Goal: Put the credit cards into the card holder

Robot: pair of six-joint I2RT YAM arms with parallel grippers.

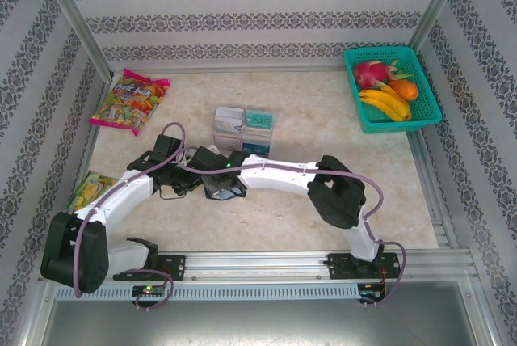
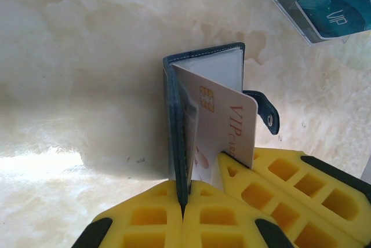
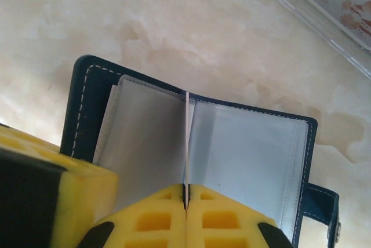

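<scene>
While the left fingers (image 2: pixel 165 199) pinch just one cover edge of the small navy-blue bi-fold card holder (image 2: pixel 174 80), keeping it open over the pale marbled surface (image 2: pixel 87 57), the holder may pivot or slip under any push. The right fingers (image 3: pixel 226 207) are clamped on a thin white plastic VIP card (image 2: pixel 226 115), its far edge at the grey fold. If tilted, it could miss the slot or buckle. Whether it has entered a slot cannot be told. Beyond, a clear acrylic tray (image 1: pixel 244 130) with teal cards (image 2: pixel 333 13) is cut off by the frame.
</scene>
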